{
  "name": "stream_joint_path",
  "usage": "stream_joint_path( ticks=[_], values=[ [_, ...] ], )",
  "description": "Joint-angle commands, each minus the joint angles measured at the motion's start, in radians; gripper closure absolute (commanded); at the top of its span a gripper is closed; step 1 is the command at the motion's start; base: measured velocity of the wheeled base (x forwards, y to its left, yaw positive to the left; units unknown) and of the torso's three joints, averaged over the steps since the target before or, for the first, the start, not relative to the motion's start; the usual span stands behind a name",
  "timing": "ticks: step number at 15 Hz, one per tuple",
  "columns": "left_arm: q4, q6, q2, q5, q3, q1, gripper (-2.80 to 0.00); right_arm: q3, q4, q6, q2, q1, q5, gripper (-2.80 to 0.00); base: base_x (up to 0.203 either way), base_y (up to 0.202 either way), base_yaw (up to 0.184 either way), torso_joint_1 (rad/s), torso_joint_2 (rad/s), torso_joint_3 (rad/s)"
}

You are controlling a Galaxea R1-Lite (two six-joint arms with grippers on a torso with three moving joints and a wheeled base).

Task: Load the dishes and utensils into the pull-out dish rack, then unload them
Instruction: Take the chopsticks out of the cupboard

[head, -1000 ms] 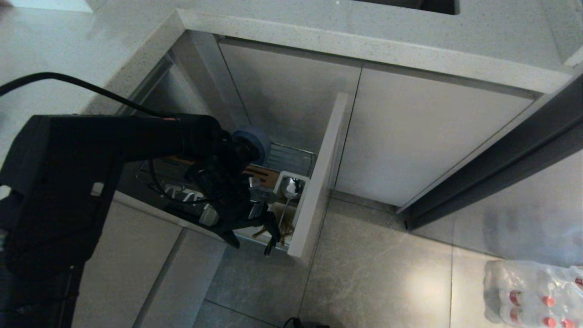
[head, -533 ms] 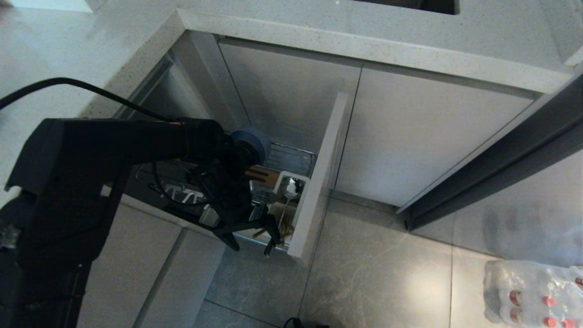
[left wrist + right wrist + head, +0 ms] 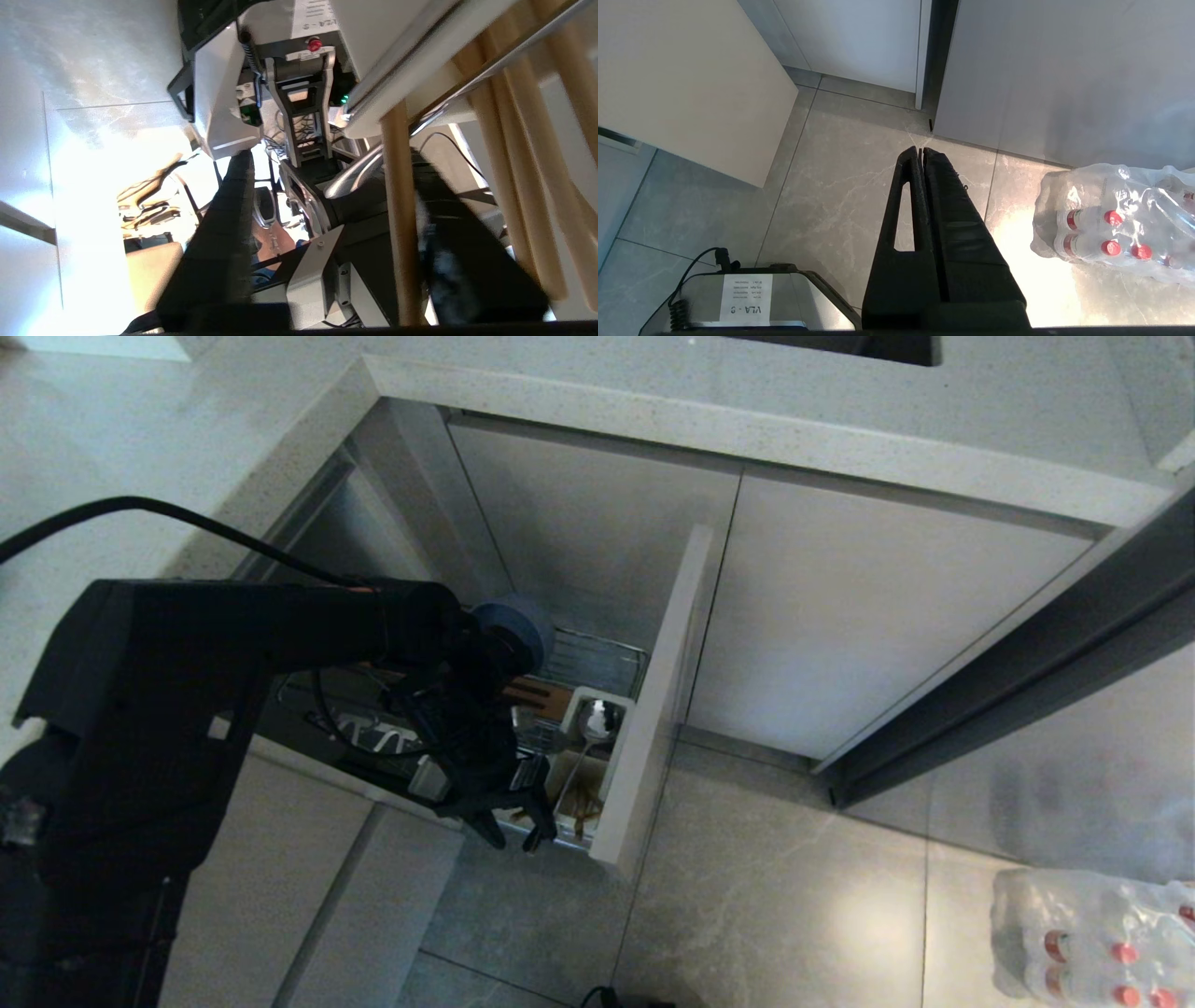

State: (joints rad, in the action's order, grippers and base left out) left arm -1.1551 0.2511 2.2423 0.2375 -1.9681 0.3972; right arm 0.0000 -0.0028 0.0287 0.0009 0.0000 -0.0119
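My left end effector point(image 3: 516, 829) down at front corner of pull-out dish rack point(image 3: 597, 663), beside white utensil cup point(image 3: 590, 761). Fingers point(image 3: 219, 242) partly narrowed around one chopstick point(image 3: 397, 224); can't tell if grip is firm. More chopsticks point(image 3: 586, 803) stand in cup with silver spoon point(image 3: 594, 721), bowl end up. Blue plate point(image 3: 523, 625) upright in rack behind my wrist. Rack pulled out below worktop point(image 3: 747, 420). My right end effector point(image 3: 921, 156) parked over floor point(image 3: 831, 196), fingers pressed together, near pack of bottles point(image 3: 1115, 233).
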Motion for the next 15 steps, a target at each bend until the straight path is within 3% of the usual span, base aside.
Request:
stream_joint_path(
  ticks=[1,15],
  values=[
    [-0.008,0.002,0.0,-0.001,0.0,0.0,0.0,0.0,0.0,0.0,0.001,0.0,0.0,0.0,0.0,0.0,0.0,0.0,0.0,0.0],
    [-0.028,0.004,-0.068,0.001,0.0,0.002,0.0,0.0,0.0,0.0,0.001,0.0,0.0,0.0,0.0,0.0,0.0,0.0,0.0,0.0]
  ],
)
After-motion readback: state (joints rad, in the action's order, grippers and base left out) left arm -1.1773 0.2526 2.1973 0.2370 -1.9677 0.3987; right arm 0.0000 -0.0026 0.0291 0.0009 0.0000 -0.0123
